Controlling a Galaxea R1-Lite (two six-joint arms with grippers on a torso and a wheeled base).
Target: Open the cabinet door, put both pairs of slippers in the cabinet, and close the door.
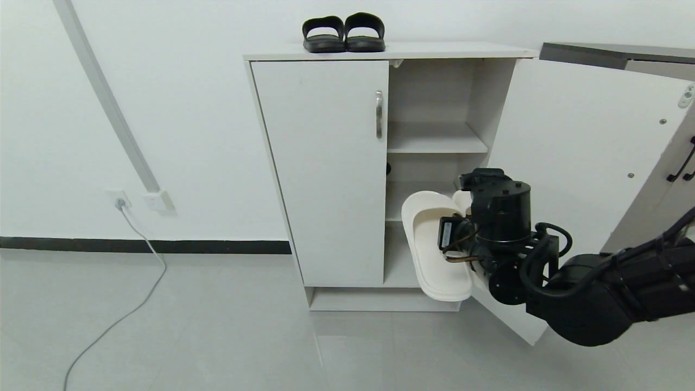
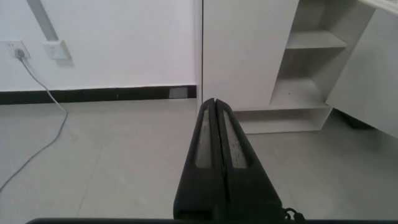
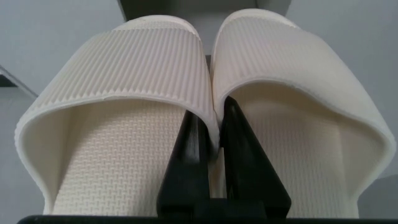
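Note:
A pair of white slippers (image 1: 434,244) hangs in front of the cabinet's open right half, held side by side. My right gripper (image 3: 211,134) is shut on the white slippers (image 3: 155,81), pinching their two inner edges together. The white cabinet (image 1: 320,174) has its right door (image 1: 575,163) swung wide open and its left door shut. Inside the open half are shelves (image 1: 434,142). A pair of black slippers (image 1: 343,33) sits on the cabinet top. My left gripper (image 2: 214,112) is shut with nothing in it, well above the floor, pointing toward the cabinet (image 2: 249,50).
A grey cable (image 1: 136,271) runs from a wall socket (image 1: 118,200) across the floor at the left. A grey counter (image 1: 624,54) with dark handles stands behind the open door. The tiled floor (image 1: 217,336) before the cabinet is free.

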